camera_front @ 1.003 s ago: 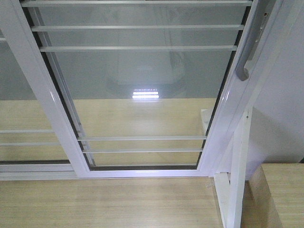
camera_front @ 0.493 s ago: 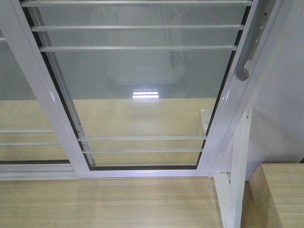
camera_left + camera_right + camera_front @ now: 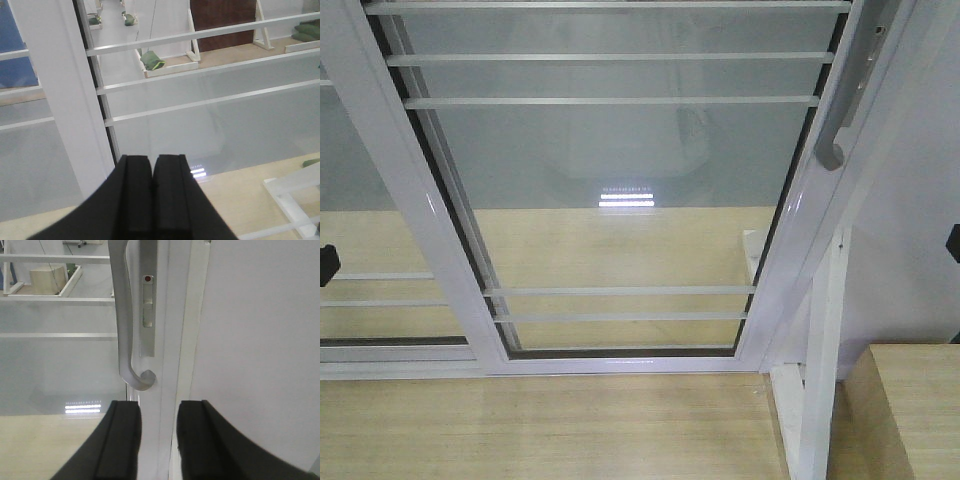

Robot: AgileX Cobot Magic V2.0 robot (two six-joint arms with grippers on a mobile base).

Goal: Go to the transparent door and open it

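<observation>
The transparent door (image 3: 610, 180) fills the front view: clear glass with thin white bars in a glossy white frame. Its curved grey pull handle (image 3: 840, 110) sits on the right stile. In the right wrist view the handle (image 3: 122, 315) hangs just above and slightly left of my right gripper (image 3: 159, 410), which is open and empty, its jaws either side of the white stile. My left gripper (image 3: 152, 165) is shut and empty, facing the door's glass (image 3: 200, 125) beside a white stile (image 3: 60, 90). Dark tips of both grippers show at the front view's edges: left (image 3: 324, 265), right (image 3: 954, 240).
A handle-less glass panel (image 3: 370, 250) stands to the left. A slanted white frame post (image 3: 820, 380) rises at the lower right beside a wooden ledge (image 3: 920, 410). A grey wall (image 3: 920, 200) borders the door on the right. Wooden floor (image 3: 550, 430) lies in front.
Dark gripper tips have come into the front view at the left and right edges. The door and handle have not moved.
</observation>
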